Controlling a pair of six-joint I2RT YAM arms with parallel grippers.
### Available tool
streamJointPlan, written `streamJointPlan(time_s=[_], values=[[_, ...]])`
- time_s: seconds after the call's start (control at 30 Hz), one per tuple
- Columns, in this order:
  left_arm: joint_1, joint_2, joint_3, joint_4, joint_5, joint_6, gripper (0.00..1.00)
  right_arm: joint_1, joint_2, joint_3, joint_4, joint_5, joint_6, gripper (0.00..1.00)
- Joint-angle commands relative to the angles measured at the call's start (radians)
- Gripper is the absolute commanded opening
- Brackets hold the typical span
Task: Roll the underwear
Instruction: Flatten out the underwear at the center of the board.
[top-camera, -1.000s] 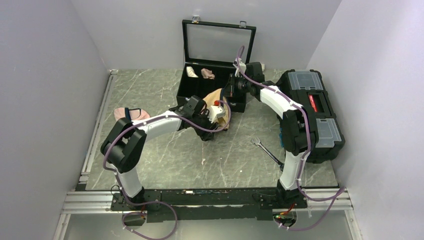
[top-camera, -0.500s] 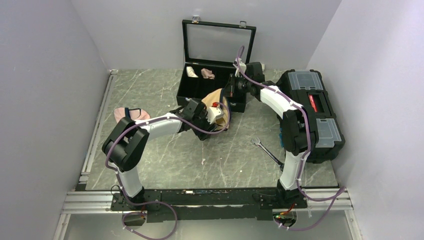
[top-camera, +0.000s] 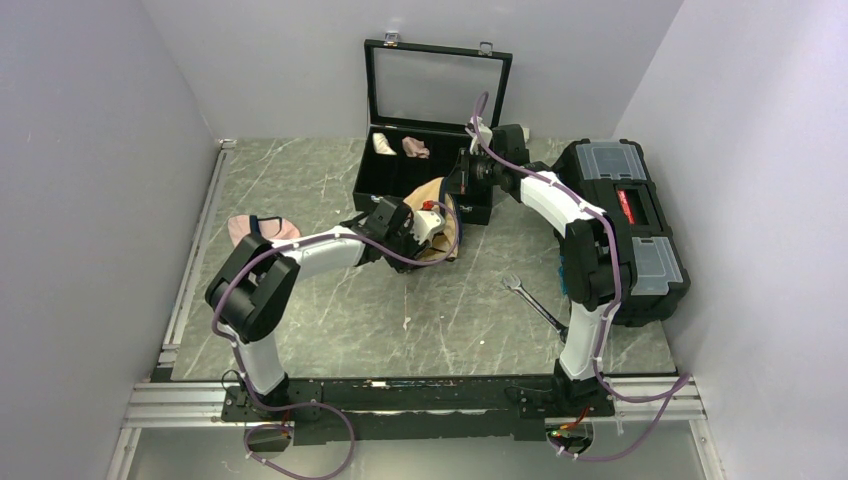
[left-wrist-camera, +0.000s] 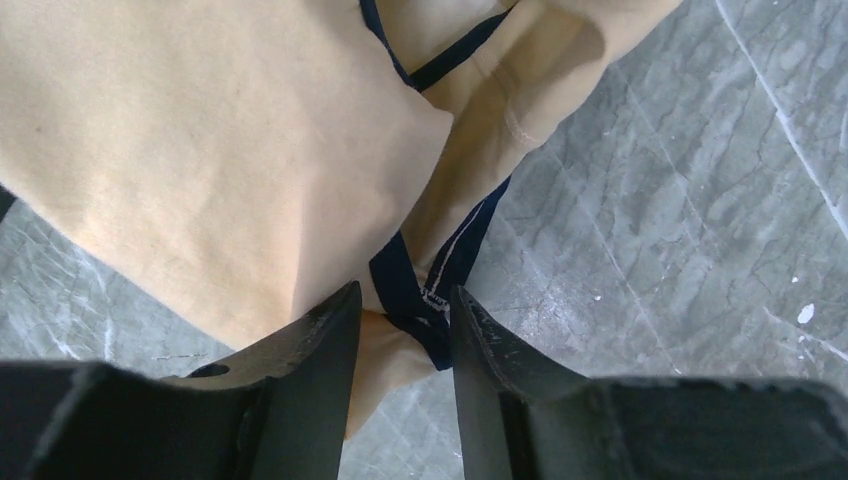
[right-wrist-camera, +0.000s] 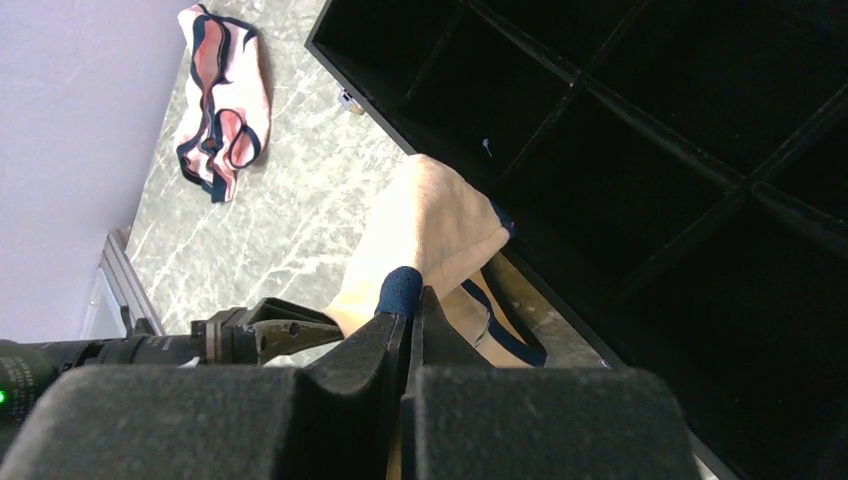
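Observation:
The tan underwear (top-camera: 443, 212) with navy edging hangs from my right gripper, with the left closing on it, just in front of the black case. In the right wrist view my right gripper (right-wrist-camera: 410, 300) is shut on its navy upper edge, and the tan cloth (right-wrist-camera: 432, 210) drapes away below. My left gripper (left-wrist-camera: 400, 300) is closing on the lower corner; a bunch of tan fabric and twisted navy band (left-wrist-camera: 425, 300) fills the narrow gap between its fingers (left-wrist-camera: 320, 340). From above, the left gripper (top-camera: 428, 232) sits low by the floor and the right gripper (top-camera: 462, 182) is above the case's front wall.
The open black compartment case (top-camera: 378, 190) holds a cream roll (top-camera: 382, 143) and a pink roll (top-camera: 415, 148). Pink underwear (top-camera: 262, 228) lies at the left. A wrench (top-camera: 530, 298) lies right of centre, beside a black toolbox (top-camera: 625, 225).
My left arm has drawn slightly left and back to the lower corner of the cloth. The right arm has not moved.

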Motion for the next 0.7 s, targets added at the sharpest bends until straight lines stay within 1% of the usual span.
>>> streamJointPlan(time_s=[0.0, 0.07, 0.23, 0.33, 0.4, 0.47, 0.57, 0.6, 0.67], values=[[0.001, 0.029, 0.025, 0.03, -0.015, -0.034, 0.39, -0.007, -0.006, 0.017, 0.016, -0.024, -0.006, 0.0], [0.001, 0.045, 0.042, 0.028, -0.015, -0.038, 0.35, -0.007, -0.006, 0.012, 0.021, -0.028, -0.003, 0.0], [0.001, 0.068, 0.067, 0.019, -0.033, -0.044, 0.34, -0.007, -0.008, 0.009, 0.024, -0.03, -0.001, 0.0], [0.001, 0.063, 0.068, 0.018, -0.027, -0.047, 0.3, -0.008, -0.008, 0.011, 0.017, -0.03, -0.005, 0.0], [0.001, 0.056, 0.069, 0.012, -0.021, -0.051, 0.24, -0.007, -0.008, 0.011, 0.018, -0.032, -0.004, 0.0], [0.001, 0.044, 0.068, 0.001, -0.018, -0.048, 0.14, -0.009, -0.009, 0.009, 0.017, -0.032, -0.006, 0.0], [0.001, 0.018, 0.063, -0.008, -0.013, -0.044, 0.03, -0.01, -0.013, 0.003, 0.019, -0.03, -0.01, 0.0], [0.001, 0.009, 0.062, -0.014, -0.011, -0.042, 0.0, -0.01, -0.016, 0.001, 0.017, -0.031, -0.014, 0.0], [0.004, -0.008, 0.065, -0.031, 0.0, -0.038, 0.0, -0.012, -0.023, -0.006, 0.017, -0.029, -0.023, 0.0]])
